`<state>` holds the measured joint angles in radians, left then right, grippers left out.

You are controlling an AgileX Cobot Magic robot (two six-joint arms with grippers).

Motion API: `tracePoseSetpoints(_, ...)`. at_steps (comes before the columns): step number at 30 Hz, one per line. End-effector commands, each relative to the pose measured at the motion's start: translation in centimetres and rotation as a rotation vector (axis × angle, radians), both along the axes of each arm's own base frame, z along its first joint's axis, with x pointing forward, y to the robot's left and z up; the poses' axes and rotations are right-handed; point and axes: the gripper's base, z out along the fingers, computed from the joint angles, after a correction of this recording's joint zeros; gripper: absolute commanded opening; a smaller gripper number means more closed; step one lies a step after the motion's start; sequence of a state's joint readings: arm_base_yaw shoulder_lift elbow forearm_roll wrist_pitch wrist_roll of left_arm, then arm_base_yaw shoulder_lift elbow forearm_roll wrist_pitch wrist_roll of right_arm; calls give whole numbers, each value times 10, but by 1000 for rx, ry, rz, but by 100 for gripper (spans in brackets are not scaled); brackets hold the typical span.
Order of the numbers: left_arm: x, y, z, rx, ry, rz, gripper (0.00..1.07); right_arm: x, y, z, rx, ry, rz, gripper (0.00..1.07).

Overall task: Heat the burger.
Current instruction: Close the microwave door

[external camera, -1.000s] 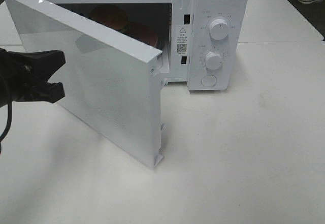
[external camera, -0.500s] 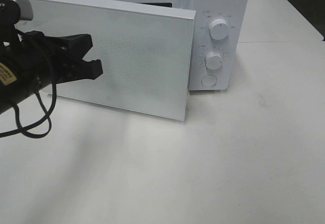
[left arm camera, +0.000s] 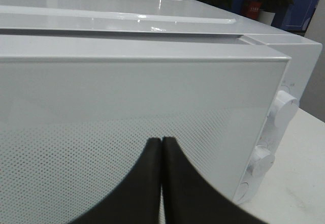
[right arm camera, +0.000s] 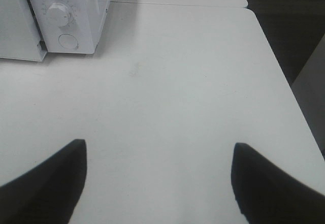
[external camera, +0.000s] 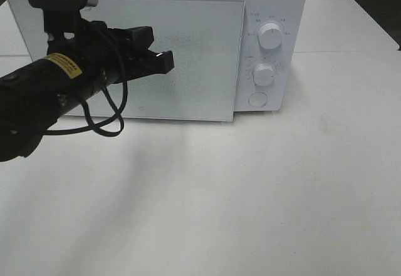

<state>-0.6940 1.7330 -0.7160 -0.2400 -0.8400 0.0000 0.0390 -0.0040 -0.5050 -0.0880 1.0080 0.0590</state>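
In the exterior high view, the left gripper (external camera: 160, 49) is hovering with its fingers pressed together, holding nothing. Straight ahead of it the microwave door (external camera: 188, 76) is lying nearly flush with the oven. The burger is not showing in any view; if it is inside, the door is hiding it. Off to the side of the tips, the upper knob (external camera: 270, 35), lower knob (external camera: 264, 74) and round button (external camera: 257, 99) are sitting unblocked. A cable (external camera: 103, 122) is hanging in a loop behind the gripper.

In the left wrist view, the left gripper (left arm camera: 161, 142) is showing its closed tips at or just short of the microwave door (left arm camera: 127, 92); I cannot tell whether they are touching.

In the right wrist view, the right gripper (right arm camera: 158, 155) is standing wide and empty above the bare table (right arm camera: 177, 82), with the lower knob (right arm camera: 58, 13) far ahead of it.

The likeliest trouble is the latch not catching, which would keep the oven from starting. Pressing too hard could slide the oven back. The loop could snag as the arm is pulling away.
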Motion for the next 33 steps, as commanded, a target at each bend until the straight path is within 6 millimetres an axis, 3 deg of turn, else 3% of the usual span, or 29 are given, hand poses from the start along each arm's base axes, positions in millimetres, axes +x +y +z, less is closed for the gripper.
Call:
tracePoseSetpoints(1, 6, -7, 4, -16, -3, 2, 0, -3, 0, 0, -3, -35, 2, 76)
tracePoseSetpoints(11, 32, -29, 2, -27, 10, 2, 0, -3, 0, 0, -3, -35, 2, 76)
tracePoseSetpoints(33, 68, -57, 0, -59, -14, 19, 0, -3, 0, 0, -3, -35, 2, 76)
